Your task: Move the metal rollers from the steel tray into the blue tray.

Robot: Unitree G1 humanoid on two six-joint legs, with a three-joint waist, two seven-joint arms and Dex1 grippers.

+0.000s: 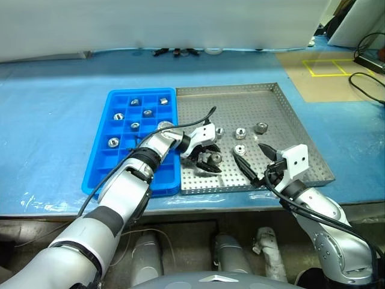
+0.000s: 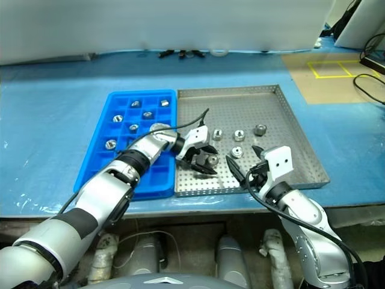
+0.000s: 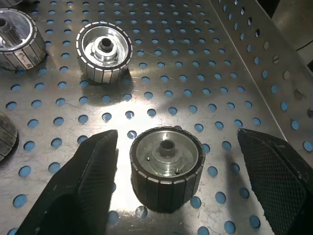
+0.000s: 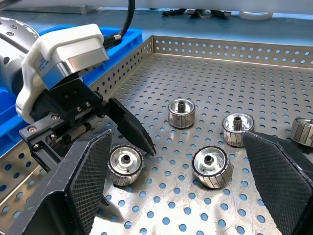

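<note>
The blue-covered workbench [image 1: 54, 120] carries the blue tray [image 1: 102, 158] with the steel tray [image 1: 283, 117] touching it at 3 o'clock. You see the left gripper [image 1: 207, 158] low over the steel tray, jaws wide, straddling one roller [image 3: 166, 166] without gripping it. Four more rollers [image 4: 211, 166] lie near, toward 1 o'clock. The right gripper [image 1: 255, 159] hovers wide open and empty. Six rollers [image 1: 135, 126] occupy blue-tray compartments.
</note>
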